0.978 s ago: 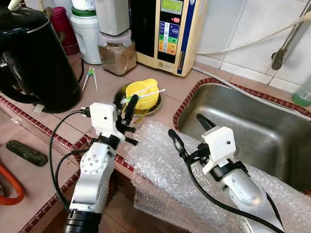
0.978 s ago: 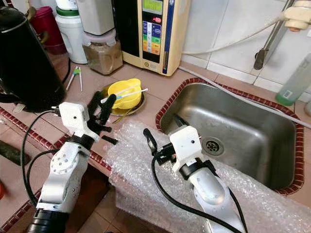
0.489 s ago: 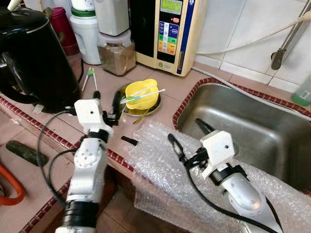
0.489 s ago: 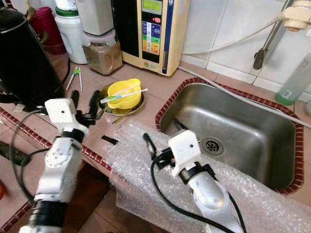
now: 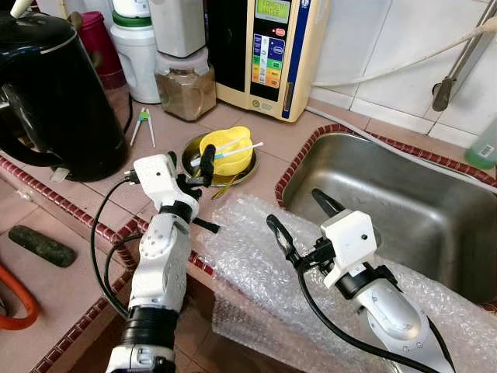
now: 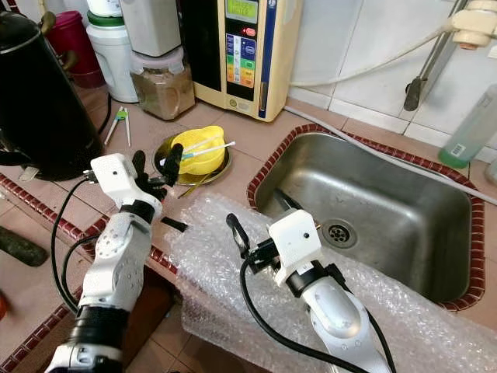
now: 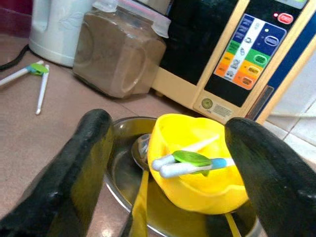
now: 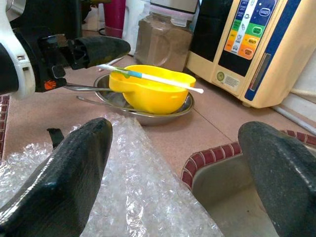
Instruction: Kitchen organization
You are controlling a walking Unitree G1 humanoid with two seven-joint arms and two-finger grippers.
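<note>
Two fingers of my left gripper (image 5: 189,161) stood apart, flanking the yellow bowl (image 5: 227,150) in its metal dish (image 6: 165,146). My right gripper (image 5: 299,220) hung spread wide over bubble wrap (image 5: 256,264) beside the sink (image 5: 435,225).

Both arms are silver metal tubes, each ending in a white boxy wrist block. The left hand (image 5: 189,162) and right hand (image 5: 299,219) each have two long black fingers. Black cables loop along both forearms.
</note>
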